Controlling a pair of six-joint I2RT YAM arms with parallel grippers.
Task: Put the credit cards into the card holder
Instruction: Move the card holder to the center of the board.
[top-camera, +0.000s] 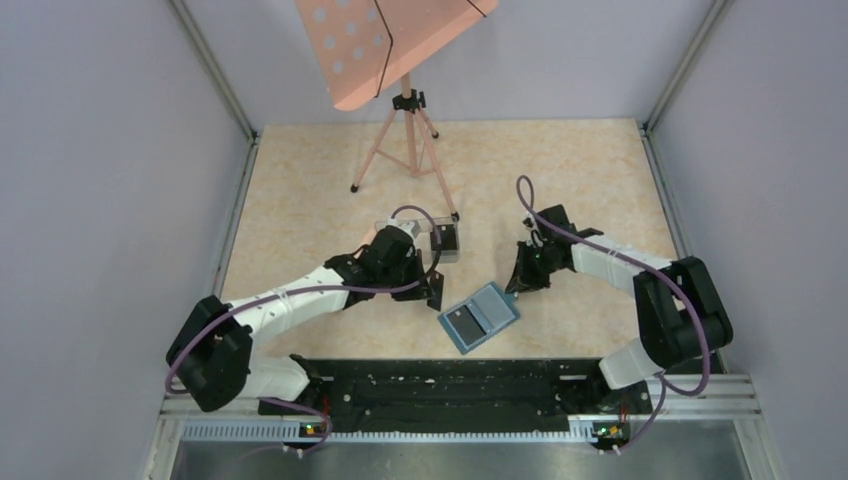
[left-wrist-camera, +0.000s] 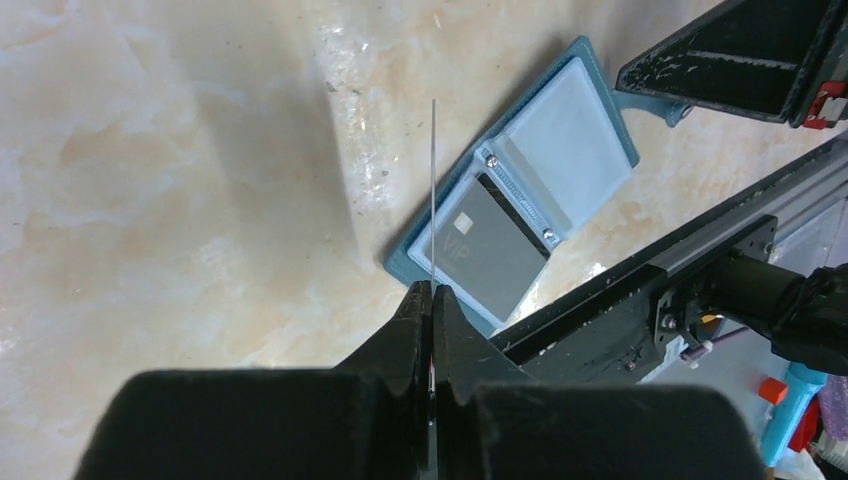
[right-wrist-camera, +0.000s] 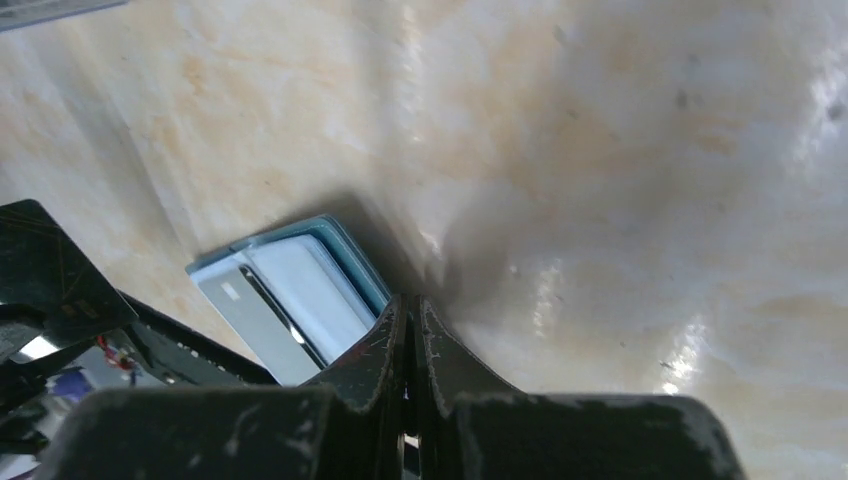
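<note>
The teal card holder (top-camera: 480, 316) lies open on the table between the arms, with lighter blue pockets inside. A dark grey card (top-camera: 466, 323) sits in its near half, and it also shows in the left wrist view (left-wrist-camera: 490, 250). My left gripper (left-wrist-camera: 432, 288) is shut on a thin credit card (left-wrist-camera: 433, 190), seen edge-on as a fine line above the holder's (left-wrist-camera: 560, 160) left edge. My right gripper (right-wrist-camera: 409, 300) is shut at the holder's (right-wrist-camera: 300, 280) far corner, on its snap tab (left-wrist-camera: 665, 105). A dark stack of cards (top-camera: 447, 238) stands behind the left gripper (top-camera: 432, 290).
A clear plastic box (top-camera: 415, 232) holds the dark stack. A pink music stand on a tripod (top-camera: 405, 130) stands at the back. The black base rail (top-camera: 440, 385) runs along the near edge, close to the holder. Grey walls enclose the table.
</note>
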